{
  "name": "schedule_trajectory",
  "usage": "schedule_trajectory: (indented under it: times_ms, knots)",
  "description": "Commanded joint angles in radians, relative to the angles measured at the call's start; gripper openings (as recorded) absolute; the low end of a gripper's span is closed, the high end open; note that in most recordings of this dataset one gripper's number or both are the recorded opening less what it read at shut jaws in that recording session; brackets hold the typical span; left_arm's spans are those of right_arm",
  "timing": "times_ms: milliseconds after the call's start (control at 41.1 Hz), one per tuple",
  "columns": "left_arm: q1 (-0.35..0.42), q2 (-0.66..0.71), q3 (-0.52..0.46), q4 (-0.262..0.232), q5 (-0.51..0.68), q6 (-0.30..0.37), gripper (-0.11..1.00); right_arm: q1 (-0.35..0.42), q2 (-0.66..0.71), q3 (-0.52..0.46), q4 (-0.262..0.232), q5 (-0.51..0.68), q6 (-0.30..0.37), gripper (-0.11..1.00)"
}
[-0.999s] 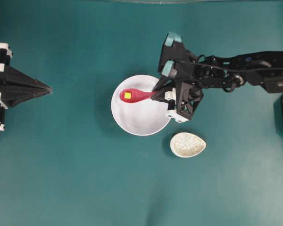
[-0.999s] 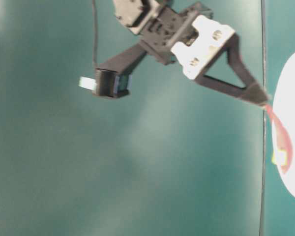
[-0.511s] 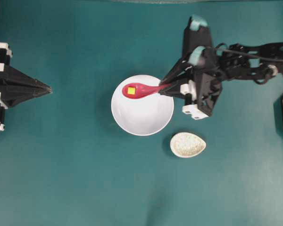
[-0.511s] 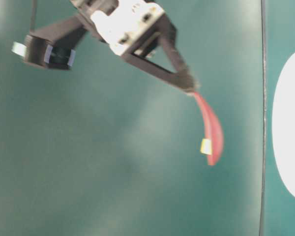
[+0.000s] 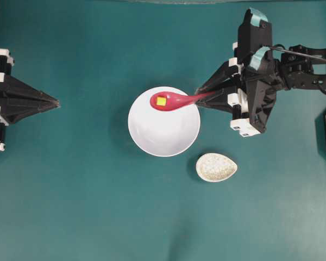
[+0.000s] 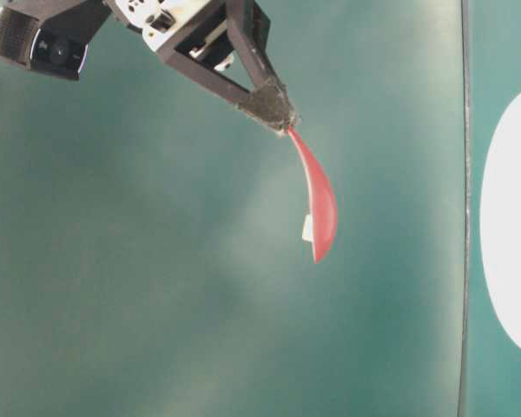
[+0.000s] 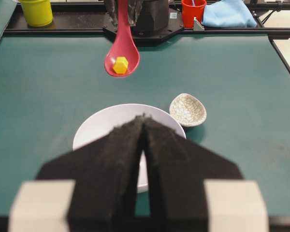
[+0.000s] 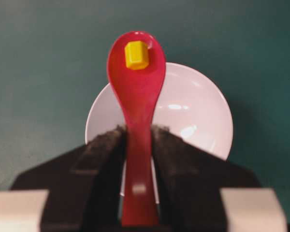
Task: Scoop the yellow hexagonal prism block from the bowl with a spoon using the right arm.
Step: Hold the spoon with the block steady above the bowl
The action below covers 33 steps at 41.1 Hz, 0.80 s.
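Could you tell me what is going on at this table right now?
The right tool is shut on the handle of a pink-red spoon, holding it in the air above the white bowl. The yellow hexagonal block sits in the spoon's scoop, so it is out of the bowl. The left tool stays shut in the air at the table's edge, holding nothing. A small speckled dish sits beside the bowl.

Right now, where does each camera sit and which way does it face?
Overhead: straight down on bowl, both arms.
Table-level: sideways view; right hand lifting spoon.
Left wrist: behind shut left hand, facing bowl, spoon rest.
Right wrist: behind right hand, along spoon.
All four show the spoon carrying the yellow block.
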Motion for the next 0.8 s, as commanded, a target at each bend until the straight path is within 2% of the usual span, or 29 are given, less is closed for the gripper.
schedule_trajectory:
  times_ms: [0, 779]
  knots:
    - [0.000, 0.008, -0.029, 0.003, -0.011, -0.002, 0.01, 0.000, -0.021, -0.012, 0.000, -0.009, -0.002, 0.25]
    - [0.000, 0.008, -0.032, 0.003, -0.021, -0.003, 0.01, 0.002, -0.021, -0.011, 0.000, -0.009, -0.008, 0.25]
